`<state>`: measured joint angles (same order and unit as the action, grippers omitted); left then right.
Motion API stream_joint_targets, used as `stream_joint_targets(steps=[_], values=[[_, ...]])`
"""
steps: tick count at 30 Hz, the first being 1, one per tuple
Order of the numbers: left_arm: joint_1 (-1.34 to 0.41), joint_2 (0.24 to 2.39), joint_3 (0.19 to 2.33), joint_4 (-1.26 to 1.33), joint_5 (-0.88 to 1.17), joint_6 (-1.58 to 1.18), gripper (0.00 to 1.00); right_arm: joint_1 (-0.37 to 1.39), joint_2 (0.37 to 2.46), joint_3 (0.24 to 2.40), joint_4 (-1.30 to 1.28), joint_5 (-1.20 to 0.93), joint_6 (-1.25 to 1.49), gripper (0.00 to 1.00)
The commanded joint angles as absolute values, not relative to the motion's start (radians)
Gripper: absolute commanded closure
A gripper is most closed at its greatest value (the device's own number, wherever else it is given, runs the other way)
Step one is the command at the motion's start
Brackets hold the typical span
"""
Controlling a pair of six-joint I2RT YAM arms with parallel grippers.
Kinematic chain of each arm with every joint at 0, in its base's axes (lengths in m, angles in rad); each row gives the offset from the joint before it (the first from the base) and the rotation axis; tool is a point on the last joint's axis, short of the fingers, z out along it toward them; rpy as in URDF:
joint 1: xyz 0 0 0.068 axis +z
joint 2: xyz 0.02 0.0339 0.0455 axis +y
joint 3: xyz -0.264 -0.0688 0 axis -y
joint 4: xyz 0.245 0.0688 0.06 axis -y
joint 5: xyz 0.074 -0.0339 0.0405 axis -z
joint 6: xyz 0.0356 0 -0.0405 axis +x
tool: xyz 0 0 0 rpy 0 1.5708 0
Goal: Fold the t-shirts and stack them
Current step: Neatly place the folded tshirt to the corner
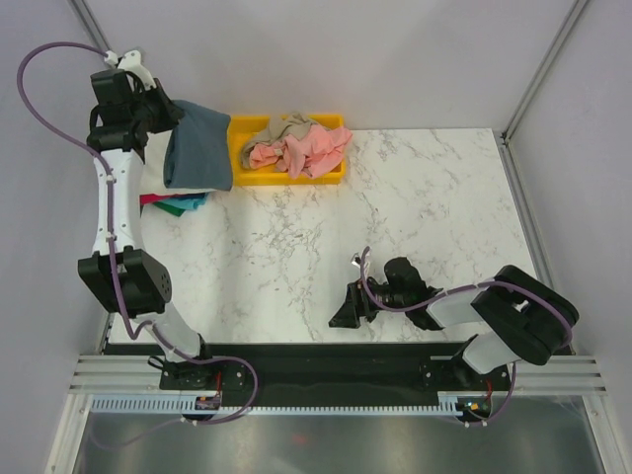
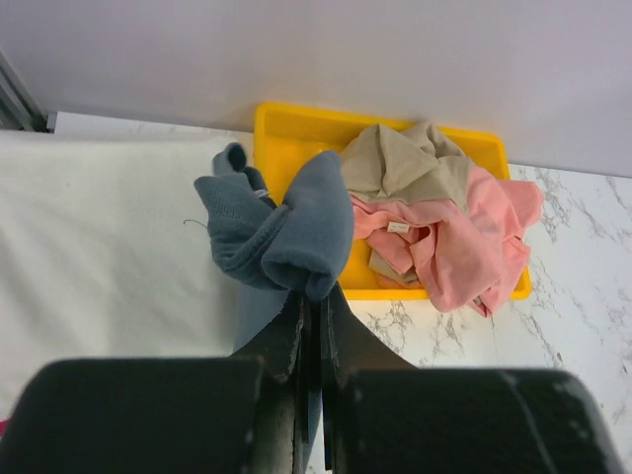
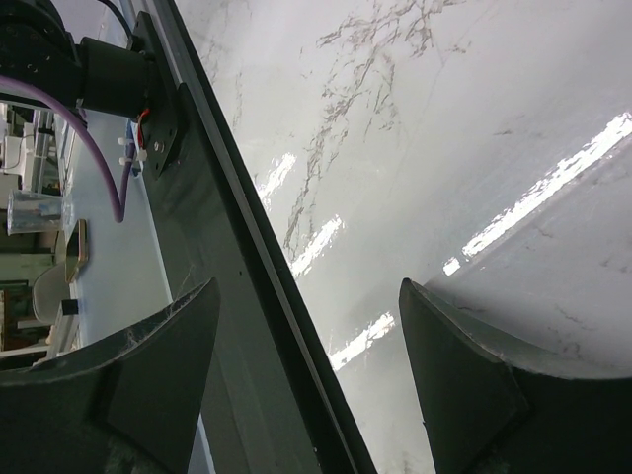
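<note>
Clenched on the slate-blue t-shirt [image 1: 197, 146], the left gripper [image 2: 314, 296] holds it seemingly over the stack [image 1: 178, 202]. The right gripper [image 3: 308, 296] rests agape. Next, likely: lowering it squarely.

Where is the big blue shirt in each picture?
Top external: upper left, the blue shirt hangs beside the yellow bin.
Left wrist: centre, blue shirt pinched in the left gripper.
Right wrist: not in it.
Shared landmark: the yellow bin, in both those views.

Fingertips of the left gripper [image 2: 314, 296] are buried in the slate-blue shirt [image 2: 286, 232], whose lower part is hidden behind the claw body. Below the claw, the red and teal shirts [image 1: 184, 204] show edges only. Finger bases of the right gripper [image 3: 308, 296] are cut off at the frame's lower edge.
</note>
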<state>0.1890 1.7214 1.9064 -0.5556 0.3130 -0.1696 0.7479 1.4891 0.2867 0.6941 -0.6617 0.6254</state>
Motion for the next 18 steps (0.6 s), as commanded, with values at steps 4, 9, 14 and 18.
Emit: stream_joint_targets(steps=[4,9,14,18], values=[[0.224,1.805,2.077,-0.560,0.390,-0.164,0.98,0.747,1.515,0.318,0.756,-0.701,0.630,0.19],[0.247,1.858,2.121,-0.568,0.414,-0.160,0.98,0.749,1.529,0.319,0.770,-0.712,0.637,0.19],[0.285,1.930,2.175,-0.568,0.492,-0.153,0.98,0.747,1.535,0.321,0.773,-0.712,0.640,0.19],[0.310,1.989,2.244,-0.572,0.514,-0.163,0.98,0.747,1.546,0.322,0.778,-0.719,0.646,0.19]])
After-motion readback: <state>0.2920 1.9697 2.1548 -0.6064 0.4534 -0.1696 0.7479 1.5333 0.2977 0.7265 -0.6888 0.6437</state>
